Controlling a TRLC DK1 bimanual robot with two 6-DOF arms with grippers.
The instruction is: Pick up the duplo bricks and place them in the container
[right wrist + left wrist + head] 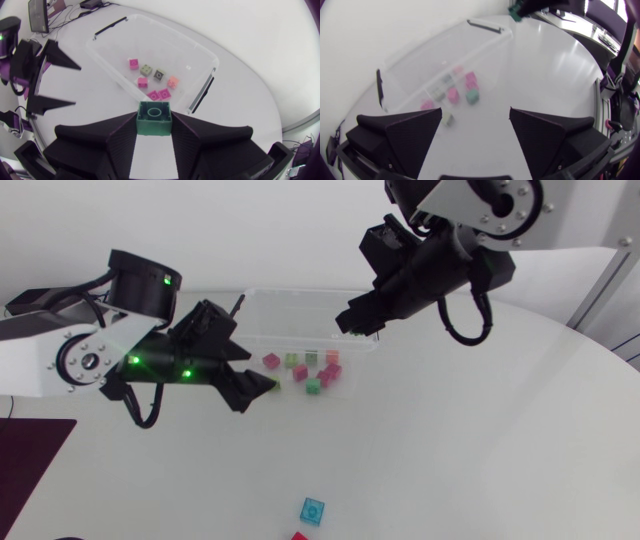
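Observation:
A clear plastic container (262, 300) stands at the table's far middle, with several pink, green and orange duplo bricks (300, 373) on its floor. My left gripper (258, 370) hangs open over its left end, nothing between the fingers (415, 125). A small yellow-green brick (447, 118) shows blurred just beside one fingertip, by the near wall. My right gripper (154, 122) is shut on a green brick (154, 117), held high beside the container's right end (207, 82). A blue brick (313, 510) and a red brick (299, 536) lie near the table's front edge.
The container has black handles at both ends (111, 26). My two arms stand close together over it, the right gripper (516, 9) showing beyond its far rim in the left wrist view.

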